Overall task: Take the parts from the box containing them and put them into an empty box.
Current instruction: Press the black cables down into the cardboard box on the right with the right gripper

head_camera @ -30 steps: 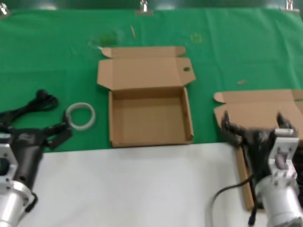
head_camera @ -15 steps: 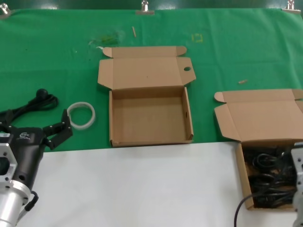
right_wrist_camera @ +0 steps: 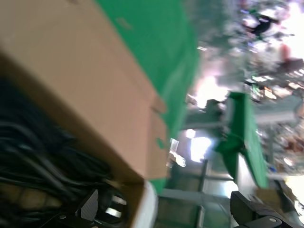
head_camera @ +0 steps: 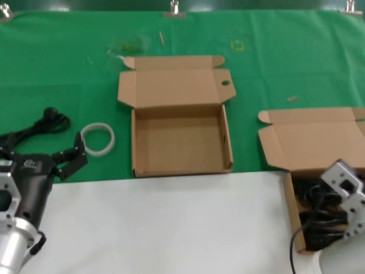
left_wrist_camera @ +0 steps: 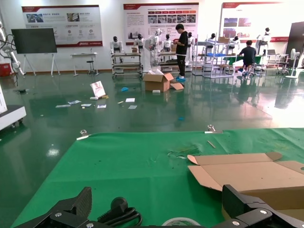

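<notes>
The empty box (head_camera: 178, 144) sits open at the middle, with a small oval hole in its lid flap (head_camera: 224, 83). The box containing the parts (head_camera: 293, 214) lies at the right near the front edge, lid (head_camera: 313, 138) folded back. Black coiled cords (head_camera: 320, 212) fill it; they also show in the right wrist view (right_wrist_camera: 38, 161). My right arm's wrist (head_camera: 344, 191) hangs over that box's right side. My right gripper (right_wrist_camera: 168, 209) is open, one finger by the cords. My left gripper (head_camera: 67, 161) is open and empty, parked at the left.
A black cord with a round knob end (head_camera: 41, 125) and a white ring (head_camera: 97, 140) lie on the green cloth (head_camera: 274, 63) just beyond my left gripper. The white table front (head_camera: 171, 228) lies before the boxes. The left wrist view shows the holed box's lid (left_wrist_camera: 247, 173).
My right gripper stood raised over the parts box, dropped out at the lower right, and now its wrist is back over the box's right side. The left arm has not moved.
</notes>
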You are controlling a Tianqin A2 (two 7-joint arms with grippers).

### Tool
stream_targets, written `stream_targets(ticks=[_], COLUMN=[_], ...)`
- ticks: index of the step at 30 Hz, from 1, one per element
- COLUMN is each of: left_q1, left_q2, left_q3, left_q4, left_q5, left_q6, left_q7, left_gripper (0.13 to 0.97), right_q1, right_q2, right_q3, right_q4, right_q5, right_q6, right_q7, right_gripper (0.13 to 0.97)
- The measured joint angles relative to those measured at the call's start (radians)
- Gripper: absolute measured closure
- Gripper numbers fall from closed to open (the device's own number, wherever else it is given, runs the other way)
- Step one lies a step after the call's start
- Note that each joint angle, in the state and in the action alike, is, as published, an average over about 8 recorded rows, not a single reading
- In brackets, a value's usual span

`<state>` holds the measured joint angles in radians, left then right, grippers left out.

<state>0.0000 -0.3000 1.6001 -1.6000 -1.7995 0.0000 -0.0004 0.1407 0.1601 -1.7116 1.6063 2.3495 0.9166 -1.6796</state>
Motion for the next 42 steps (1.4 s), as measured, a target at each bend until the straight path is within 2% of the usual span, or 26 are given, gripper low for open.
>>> stream_targets(ticks=[8,14,27,42], left_q1=[0.0,0.0,0.0,0.0], left_q2=[0.0,0.0,0.0,0.0], left_q3=[0.0,0.0,0.0,0.0], left_q4=[0.0,0.0,0.0,0.0], left_q5=[0.0,0.0,0.0,0.0], left_q6=[0.0,0.0,0.0,0.0], left_q7=[0.0,0.0,0.0,0.0], left_gripper=[0.132,0.132,0.132,0.132], right_q1=[0.08,0.085,0.023,0.006], right_q2=[-0.001,-0.001,-0.001,-0.001], right_q3=[0.002,0.012,0.024,0.046], right_q4=[-0.039,-0.001,0.088,0.023], right_q5=[0.255,0.345,0.355,0.266], right_q6=[0.033,0.067,0.12,0.039], right_q7=[-0.335,-0.458,-0.491,-0.478], right_gripper=[0.129,0.129,0.129,0.129])
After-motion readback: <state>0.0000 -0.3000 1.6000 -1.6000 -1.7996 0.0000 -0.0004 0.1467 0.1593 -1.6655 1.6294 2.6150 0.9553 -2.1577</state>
